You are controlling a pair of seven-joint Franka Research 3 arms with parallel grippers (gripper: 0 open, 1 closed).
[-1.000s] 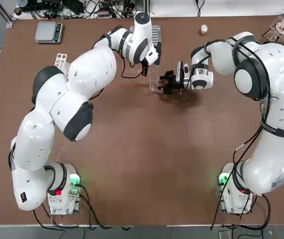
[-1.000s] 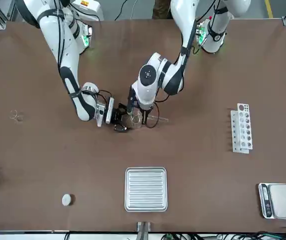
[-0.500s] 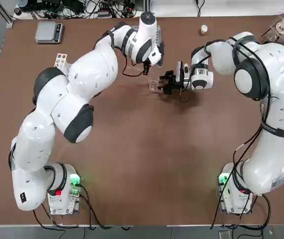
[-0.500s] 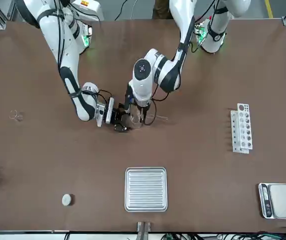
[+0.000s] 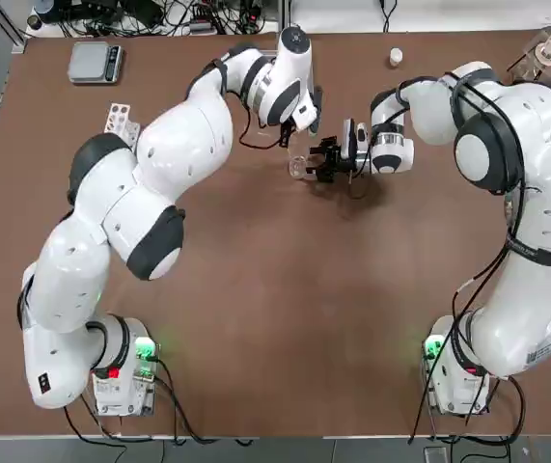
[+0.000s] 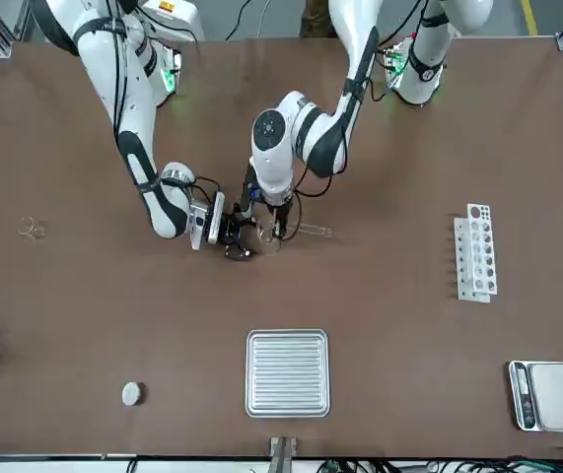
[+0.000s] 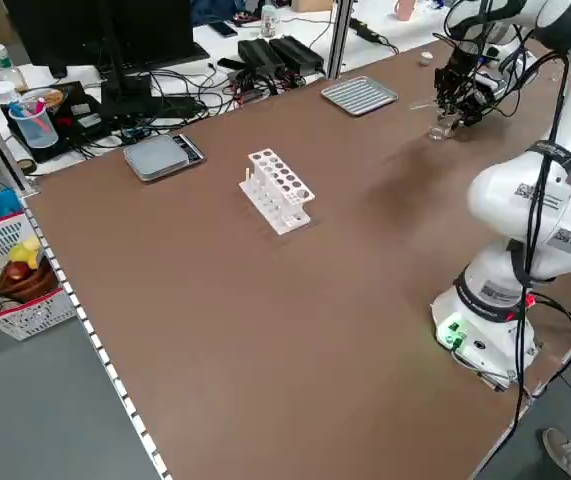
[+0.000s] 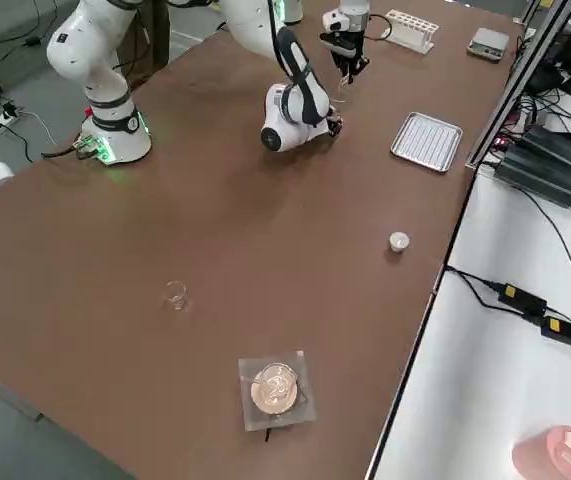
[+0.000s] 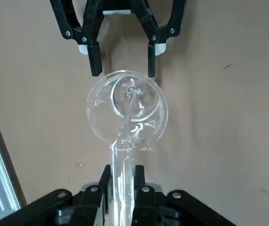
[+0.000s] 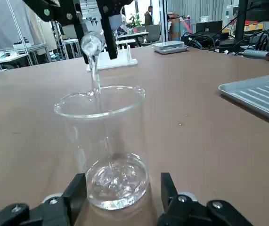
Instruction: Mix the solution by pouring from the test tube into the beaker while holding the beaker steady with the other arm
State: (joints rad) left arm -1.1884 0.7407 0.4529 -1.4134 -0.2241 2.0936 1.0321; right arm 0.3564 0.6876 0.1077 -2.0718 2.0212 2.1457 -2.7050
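Since a second ago my left pincer has barely moved, while my right arm has stayed put.

Nearest my bases, the brown surface is lying between the two arms. Farther out, near the middle of it, my right pincer [image 10: 120,197] is lying low and level, its fingers [image 10: 75,190] clenched against the base of the beaker [image 10: 103,146], which is standing upright with a little clear liquid pooling at its bottom. My left pincer [image 9: 122,181] is hanging just above the beaker and is grasping the test tube [image 9: 123,162], which is tilting mouth-down over the rim; a thin stream is running from the tube into the glass.

In the front view the beaker [image 6: 264,239] is sitting between the two pincers, at the tips of the right pincer [image 6: 232,236] and under the left pincer [image 6: 271,219].

Beyond them a ribbed metal tray [image 6: 287,372] is resting near the far edge, and a white perforated rack [image 6: 475,252] and a small scale [image 6: 550,395] are sitting well apart on my left side.
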